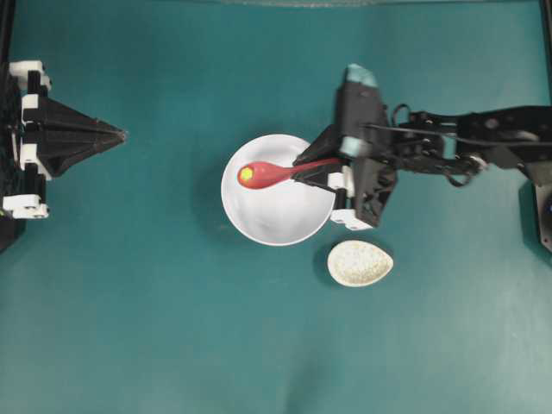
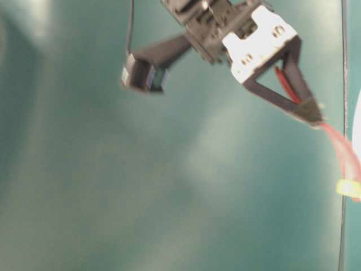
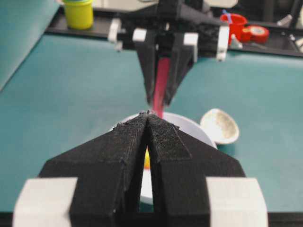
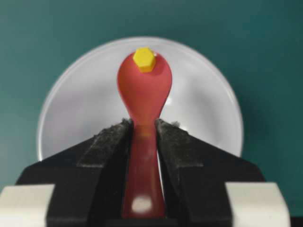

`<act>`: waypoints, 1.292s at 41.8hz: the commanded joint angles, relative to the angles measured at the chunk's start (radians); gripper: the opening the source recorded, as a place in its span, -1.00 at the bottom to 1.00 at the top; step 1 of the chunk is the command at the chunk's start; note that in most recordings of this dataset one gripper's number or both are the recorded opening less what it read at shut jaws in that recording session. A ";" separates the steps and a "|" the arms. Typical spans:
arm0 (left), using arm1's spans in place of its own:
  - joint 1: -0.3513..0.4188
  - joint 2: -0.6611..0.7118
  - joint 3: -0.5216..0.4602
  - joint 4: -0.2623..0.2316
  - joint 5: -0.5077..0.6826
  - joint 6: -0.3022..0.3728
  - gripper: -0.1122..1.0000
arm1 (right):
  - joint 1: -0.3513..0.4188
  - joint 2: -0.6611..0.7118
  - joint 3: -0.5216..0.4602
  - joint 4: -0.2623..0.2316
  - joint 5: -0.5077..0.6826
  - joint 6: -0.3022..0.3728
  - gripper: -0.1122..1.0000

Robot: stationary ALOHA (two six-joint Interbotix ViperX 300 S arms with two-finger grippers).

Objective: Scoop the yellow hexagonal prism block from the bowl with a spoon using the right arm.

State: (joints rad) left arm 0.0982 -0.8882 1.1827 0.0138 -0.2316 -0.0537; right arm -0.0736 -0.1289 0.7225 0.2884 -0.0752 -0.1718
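Right gripper [image 4: 143,130]: clenched on the handle of the spoon [image 4: 143,101], one jaw on each side; in the overhead view it sits just right of centre, reaching left over the bowl's rim.
Spoon: pink-red, scoop pointing left in the overhead view, held over the bowl [image 1: 278,211].
Yellow block [image 4: 144,59]: lies in the scoop near its far tip, at the upper middle of the right wrist view.
Bowl: white, round, centre of the overhead view on the teal bench [image 1: 172,328].
Left gripper [image 3: 147,118]: jaws pressed together with nothing between them, at the left edge of the overhead view, well apart from the bowl.
Speckled dish [image 1: 360,263]: just lower right of the bowl.
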 commanded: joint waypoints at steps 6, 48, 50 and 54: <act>0.003 0.005 -0.026 -0.002 -0.009 0.000 -0.81 | 0.040 -0.126 0.097 -0.011 -0.245 -0.003 -0.35; 0.011 0.029 -0.025 -0.002 -0.008 -0.002 -0.81 | 0.061 -0.207 0.169 -0.028 -0.356 -0.008 -0.35; 0.011 0.038 -0.026 0.000 -0.008 -0.002 -0.81 | 0.063 -0.207 0.169 -0.029 -0.356 -0.008 -0.35; 0.012 0.052 -0.026 0.000 -0.015 -0.002 -0.81 | 0.061 -0.207 0.169 -0.038 -0.357 -0.008 -0.35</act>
State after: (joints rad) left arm 0.1058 -0.8514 1.1827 0.0138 -0.2316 -0.0537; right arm -0.0138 -0.3206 0.9035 0.2592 -0.4203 -0.1779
